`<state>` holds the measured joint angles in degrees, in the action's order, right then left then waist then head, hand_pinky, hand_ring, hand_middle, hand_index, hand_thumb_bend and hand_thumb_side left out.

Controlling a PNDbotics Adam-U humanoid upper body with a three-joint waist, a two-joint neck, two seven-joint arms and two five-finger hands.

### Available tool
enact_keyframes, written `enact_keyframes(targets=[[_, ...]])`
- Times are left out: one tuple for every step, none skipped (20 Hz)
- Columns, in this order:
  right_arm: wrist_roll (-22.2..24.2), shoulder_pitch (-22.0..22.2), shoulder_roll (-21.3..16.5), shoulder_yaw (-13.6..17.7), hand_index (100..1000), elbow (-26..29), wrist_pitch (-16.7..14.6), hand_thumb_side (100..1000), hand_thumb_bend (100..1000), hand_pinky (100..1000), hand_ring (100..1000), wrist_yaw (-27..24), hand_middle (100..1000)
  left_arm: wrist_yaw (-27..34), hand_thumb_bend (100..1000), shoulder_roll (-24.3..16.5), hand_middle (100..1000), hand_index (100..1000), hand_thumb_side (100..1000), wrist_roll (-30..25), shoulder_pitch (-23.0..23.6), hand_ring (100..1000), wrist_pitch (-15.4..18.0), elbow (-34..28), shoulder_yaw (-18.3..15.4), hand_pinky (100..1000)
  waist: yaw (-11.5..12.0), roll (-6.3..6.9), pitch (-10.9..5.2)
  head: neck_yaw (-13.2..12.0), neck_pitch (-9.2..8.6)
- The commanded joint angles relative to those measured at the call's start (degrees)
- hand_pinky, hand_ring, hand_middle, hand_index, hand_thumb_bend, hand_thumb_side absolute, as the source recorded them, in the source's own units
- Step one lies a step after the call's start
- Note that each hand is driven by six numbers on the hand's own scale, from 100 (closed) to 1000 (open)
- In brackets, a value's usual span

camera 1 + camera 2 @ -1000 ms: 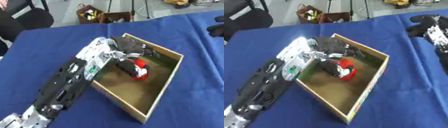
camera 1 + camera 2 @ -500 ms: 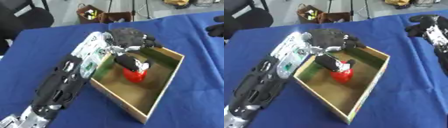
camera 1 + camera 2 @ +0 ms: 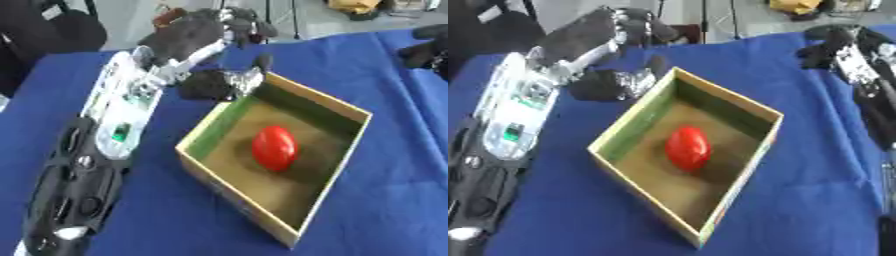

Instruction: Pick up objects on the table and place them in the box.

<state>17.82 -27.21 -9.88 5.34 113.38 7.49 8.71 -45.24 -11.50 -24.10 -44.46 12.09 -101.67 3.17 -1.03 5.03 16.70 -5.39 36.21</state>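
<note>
My left hand (image 3: 197, 35) hangs empty with relaxed fingers above the far left corner of the shallow wooden box (image 3: 229, 187), where 1 smooth, rounded, slippery-looking red object (image 3: 275, 148) lies, best cupped around its middle.

Box (image 3: 229, 170) at centre of table (image 3: 394, 210), egg-shaped object (image 3: 275, 148) inside box, left hand (image 3: 197, 37) behind box's far-left corner, right hand (image 3: 833, 42) far right, well apart.

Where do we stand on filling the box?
Done: a red object lies in the box. In hand: nothing; the left hand is raised beyond the box's far corner, fingers relaxed. The right hand is at the far right. No other loose objects show on the blue table.
</note>
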Motion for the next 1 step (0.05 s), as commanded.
enact_keyframes(targets=[[-0.44, -0.88, -0.48, 0.53, 765, 1.22, -0.08, 781, 100, 782, 748, -0.02, 496, 2.96, 100, -0.57, 699, 862, 880, 2.93, 1.07, 588, -2.72, -5.45, -5.17, 353, 0.27, -0.45, -1.18, 0.28, 0.22]])
